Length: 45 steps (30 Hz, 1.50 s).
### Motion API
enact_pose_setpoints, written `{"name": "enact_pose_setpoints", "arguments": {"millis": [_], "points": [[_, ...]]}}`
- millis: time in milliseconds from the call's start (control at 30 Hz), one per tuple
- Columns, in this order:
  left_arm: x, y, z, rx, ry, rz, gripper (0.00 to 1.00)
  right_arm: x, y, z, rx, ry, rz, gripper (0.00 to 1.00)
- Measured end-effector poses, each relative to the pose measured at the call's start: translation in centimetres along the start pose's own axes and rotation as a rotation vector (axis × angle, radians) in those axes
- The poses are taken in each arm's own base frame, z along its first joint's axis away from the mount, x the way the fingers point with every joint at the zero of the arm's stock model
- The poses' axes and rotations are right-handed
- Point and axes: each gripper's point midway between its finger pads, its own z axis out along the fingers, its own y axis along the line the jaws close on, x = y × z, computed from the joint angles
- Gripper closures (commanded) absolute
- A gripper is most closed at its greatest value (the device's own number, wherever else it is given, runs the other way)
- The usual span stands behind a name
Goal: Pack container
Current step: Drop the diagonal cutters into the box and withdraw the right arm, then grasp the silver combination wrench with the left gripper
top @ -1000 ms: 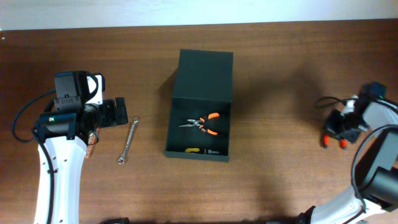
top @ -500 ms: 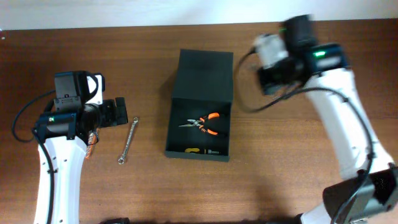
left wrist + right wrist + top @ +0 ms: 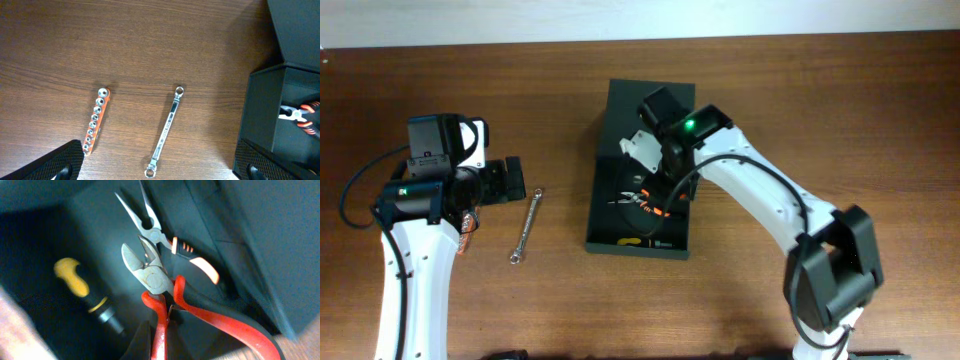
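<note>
While right fingers (image 3: 141,342) grip cutters (image 3: 149,275), container (image 3: 625,110) directly beneath.

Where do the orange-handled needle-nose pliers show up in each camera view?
Overhead: the orange-handled needle-nose pliers lie mid-frame, inside the dark green-black rectangular container.
Left wrist: the pliers are at the right edge, partly hidden by the container's near wall.
Right wrist: the pliers are upper centre, tips pointing up-left, beyond the red-handled cutters.
Shared landmark: the container's dark interior.

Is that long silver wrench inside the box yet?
No, the wrench lies on the table, off to the side of the box.
</note>
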Motion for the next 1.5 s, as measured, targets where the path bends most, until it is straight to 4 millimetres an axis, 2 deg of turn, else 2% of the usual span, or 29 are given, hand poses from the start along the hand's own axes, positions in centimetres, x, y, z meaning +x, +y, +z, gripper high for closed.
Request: {"name": "enact_pose_setpoints", "arguments": {"millis": [167,200,233,267,333,567,600,667,700,733,800,833,867,900,933,967,1000,1100,1200,1367,1500], "points": [[0.1,0.0,0.0,0.000,0.003,0.000,0.01,0.7,0.0,3.0,-0.033,0.056,0.010,0.95],[0.1,0.0,0.0,0.000,0.003,0.000,0.01,0.7,0.0,3.1,-0.035,0.059,0.011,0.92],[0.1,0.0,0.0,0.000,0.003,0.000,0.01,0.7,0.0,3.2,-0.035,0.059,0.011,0.70],[0.1,0.0,0.0,0.000,0.003,0.000,0.01,0.7,0.0,3.2,-0.035,0.059,0.010,0.55],[0.1,0.0,0.0,0.000,0.003,0.000,0.01,0.6,0.0,3.2,-0.037,0.057,0.018,0.01],[0.1,0.0,0.0,0.000,0.004,0.007,0.01,1.4,0.3,2.9,-0.046,0.092,0.023,0.01],[0.2,0.0,0.0,0.000,0.006,0.017,0.01,1.3,0.1,2.5,-0.037,0.096,0.036,0.01],[0.5,0.0,0.0,0.000,0.022,0.045,0.01,-0.2,-0.9,0.5,0.009,0.054,0.062,0.01],[0.7,0.0,0.0,0.001,0.030,0.063,0.01,-1.1,-1.6,-1.1,0.034,0.019,0.082,0.01],[1.1,-0.1,-0.1,0.003,0.045,0.087,0.01,-2.2,-2.9,-3.6,0.073,-0.041,0.118,0.01],[1.9,-0.4,-0.1,0.011,0.077,0.150,0.01,-3.6,-6.1,-10.3,0.169,-0.199,0.217,0.01],[2.2,-0.7,-0.1,0.016,0.089,0.171,0.01,-3.1,-8.1,-14.5,0.217,-0.282,0.297,0.01],[2.5,-1.0,0.1,0.023,0.108,0.198,0.01,-1.8,-10.3,-18.6,0.273,-0.359,0.384,0.01],[2.6,-1.1,0.3,0.026,0.118,0.208,0.01,-0.7,-11.7,-20.7,0.306,-0.397,0.439,0.01],[2.7,-1.2,0.7,0.028,0.133,0.216,0.01,1.4,-13.2,-23.0,0.340,-0.424,0.514,0.01],[2.9,-1.2,1.3,0.031,0.154,0.223,0.01,3.3,-14.3,-24.3,0.363,-0.432,0.572,0.01],[3.2,-1.2,2.4,0.035,0.194,0.229,0.01,6.1,-15.9,-25.6,0.396,-0.427,0.662,0.01],[4.3,-1.2,4.8,0.041,0.283,0.237,0.01,10.5,-18.4,-25.8,0.424,-0.383,0.796,0.01],[6.5,-1.1,9.2,0.054,0.435,0.243,0.01,14.3,-20.6,-24.0,0.416,-0.312,0.914,0.01],[8.3,-1.4,13.3,0.065,0.534,0.269,0.01,17.0,-21.7,-22.3,0.399,-0.255,0.991,0.01],[9.3,-1.8,15.3,0.074,0.573,0.302,0.00,17.5,-22.2,-21.0,0.383,-0.226,1.004,0.01]]}}
